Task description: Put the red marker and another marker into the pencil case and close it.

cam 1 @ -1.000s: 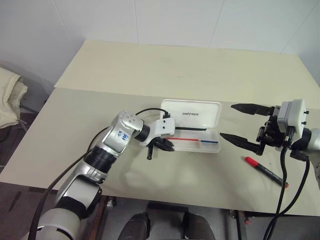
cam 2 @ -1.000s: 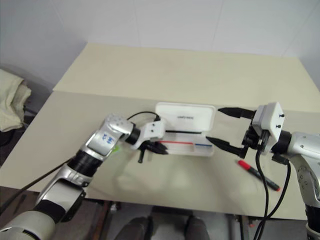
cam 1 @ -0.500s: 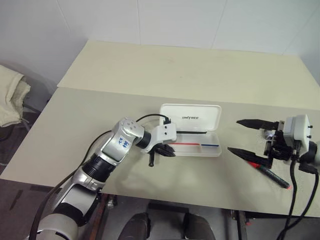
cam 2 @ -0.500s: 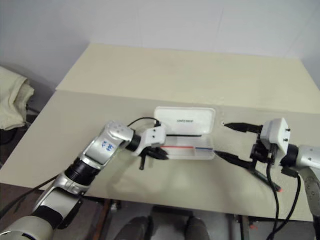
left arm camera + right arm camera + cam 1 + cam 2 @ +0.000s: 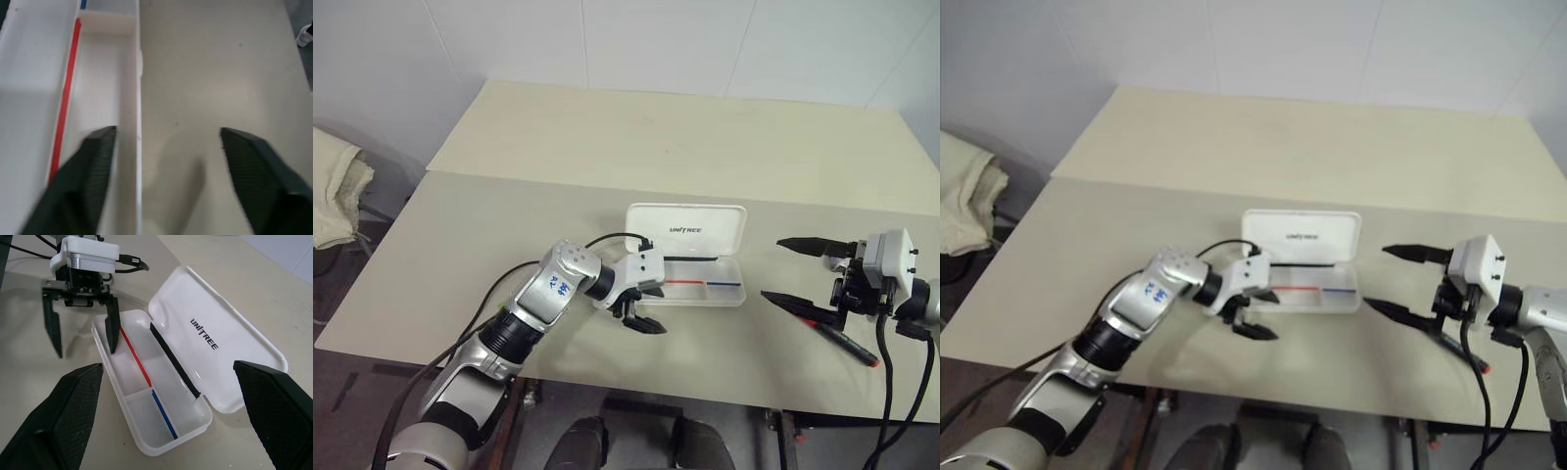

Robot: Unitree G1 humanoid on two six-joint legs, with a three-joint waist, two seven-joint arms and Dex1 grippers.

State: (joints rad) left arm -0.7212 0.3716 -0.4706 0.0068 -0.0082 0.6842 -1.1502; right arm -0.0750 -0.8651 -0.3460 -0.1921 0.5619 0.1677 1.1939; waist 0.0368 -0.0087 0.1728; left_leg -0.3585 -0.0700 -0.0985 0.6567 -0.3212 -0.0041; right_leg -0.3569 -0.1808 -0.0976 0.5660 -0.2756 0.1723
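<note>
The pencil case (image 5: 690, 257) is lying open on the worktop (image 5: 607, 157), lid folded back flat, tray facing up. The left end effector (image 5: 642, 307) is standing with jaws wide at the case's left end; in the right wrist view one finger is dipping inside the tray beside the red stripe, the other is staying outside the front wall. The red marker (image 5: 842, 340) is lying on the worktop, right of the case and well apart from it. The right end effector (image 5: 795, 270) is hanging with jaws wide, its lower finger just above the marker's red cap. Bare worktop is extending behind the case and in front, toward the near edge.
</note>
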